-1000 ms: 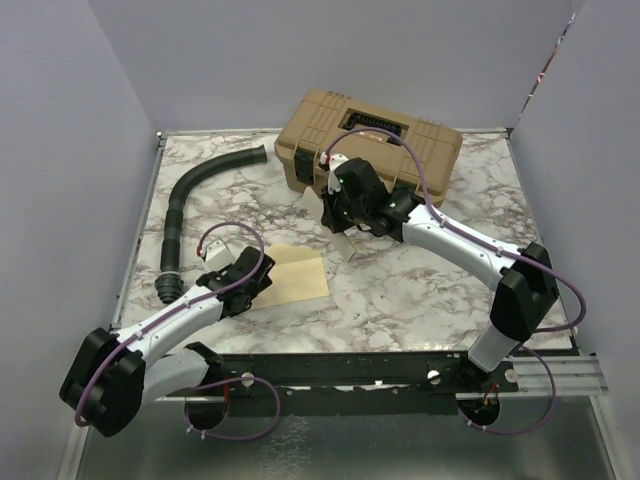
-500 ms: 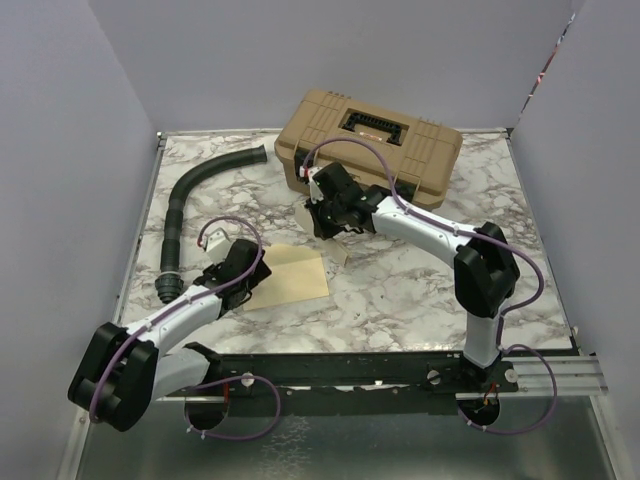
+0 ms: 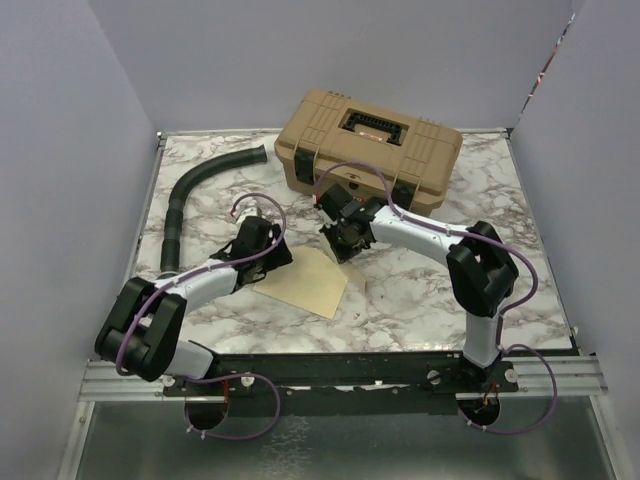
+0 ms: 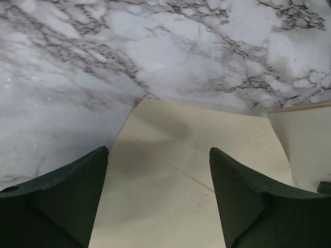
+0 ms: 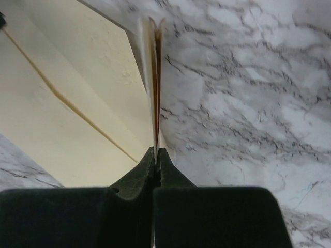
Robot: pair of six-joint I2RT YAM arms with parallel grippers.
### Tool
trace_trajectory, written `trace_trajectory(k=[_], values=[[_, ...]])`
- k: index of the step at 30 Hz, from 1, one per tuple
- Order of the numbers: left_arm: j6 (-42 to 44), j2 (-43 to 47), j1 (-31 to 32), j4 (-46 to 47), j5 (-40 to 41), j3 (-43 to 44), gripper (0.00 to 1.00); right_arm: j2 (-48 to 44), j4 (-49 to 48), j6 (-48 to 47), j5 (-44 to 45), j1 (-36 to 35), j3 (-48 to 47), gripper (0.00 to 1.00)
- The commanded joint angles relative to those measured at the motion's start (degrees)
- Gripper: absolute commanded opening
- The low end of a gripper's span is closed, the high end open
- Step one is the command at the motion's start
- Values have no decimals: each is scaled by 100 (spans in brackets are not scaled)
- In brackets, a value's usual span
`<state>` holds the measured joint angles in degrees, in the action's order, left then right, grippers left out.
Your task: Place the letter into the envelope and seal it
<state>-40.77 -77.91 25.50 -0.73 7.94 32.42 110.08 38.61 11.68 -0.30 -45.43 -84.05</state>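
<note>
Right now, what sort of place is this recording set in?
Likely a robot test cell: plain lavender walls box in a marble-patterned table, with a metal mounting rail along its near edge.

The table (image 3: 420, 290) is white marble with grey veining, and the envelope (image 3: 305, 283) is plain pale yellow. At the far side the toolbox (image 3: 320, 125) is tan with black latches; the hose (image 3: 178, 215) at the left is black. The letter (image 5: 153, 77) shows a brownish-tan edge.
</note>
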Motion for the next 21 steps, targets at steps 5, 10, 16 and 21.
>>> trace_trajectory(k=[5, 10, 16, 21], values=[[454, -854, -17, 207, -1203, 734, 80, -733, 547, 679, 153, -36, 1053, 0], [395, -976, -17, 304, -1392, 887, 80, -1534, 188, 928, -593, -36, 1709, 0], [341, -874, -18, 204, -1430, 1075, 81, -2026, 408, 1184, -142, -36, 1671, 0], [-20, -460, -18, -999, -70, 1333, 86, -2114, 239, 1092, 442, -36, 1484, 0]])
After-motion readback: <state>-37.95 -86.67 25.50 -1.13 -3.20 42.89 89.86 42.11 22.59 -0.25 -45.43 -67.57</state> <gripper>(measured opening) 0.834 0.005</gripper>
